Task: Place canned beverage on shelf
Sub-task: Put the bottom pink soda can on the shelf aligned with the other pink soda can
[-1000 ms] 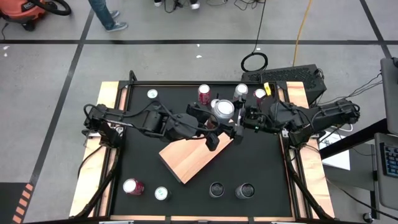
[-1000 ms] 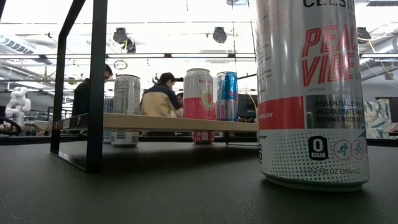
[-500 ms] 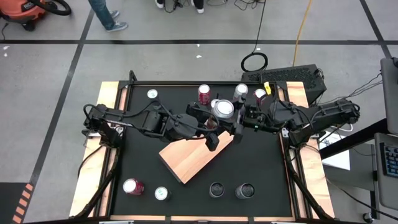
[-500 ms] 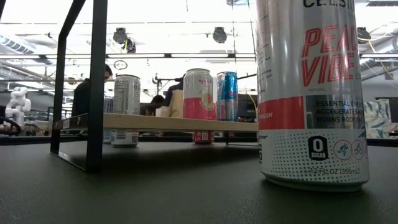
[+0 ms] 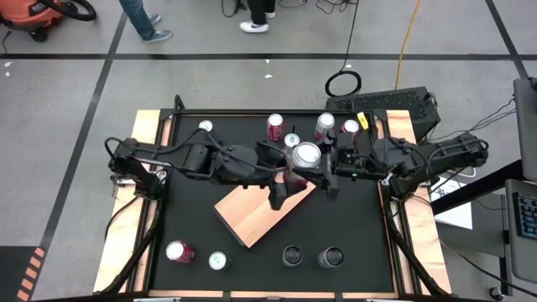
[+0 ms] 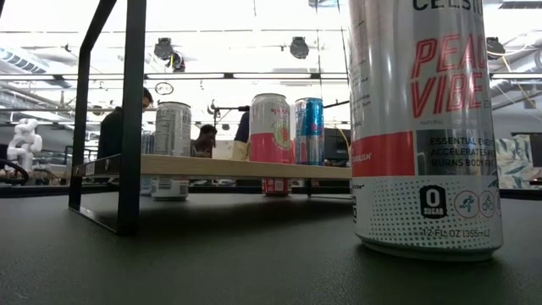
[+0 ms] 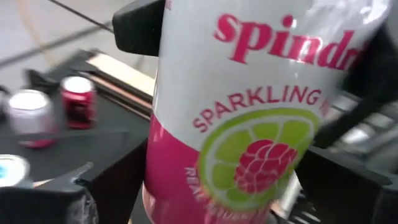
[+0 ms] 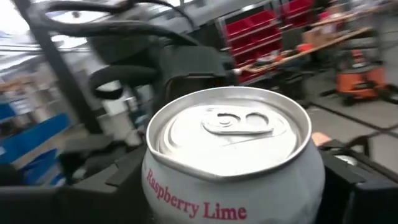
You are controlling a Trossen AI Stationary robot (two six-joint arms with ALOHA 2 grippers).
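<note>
1. I see the raspberry-lime can (image 5: 306, 155), silver-topped with a white and pink body, upright at centre frame in the high view, above the shelf's upper right corner.
2. The shelf (image 5: 252, 214), a light-brown wooden board, lies angled at lower centre.

Count: 10 cans (image 5: 275, 126), 5 toward the table's (image 5: 361, 218) far edge, 1 at the shelf's (image 5: 252, 214) far corner, 4 along the near edge. 1 shelf. 2 arms (image 5: 210, 159).
</note>
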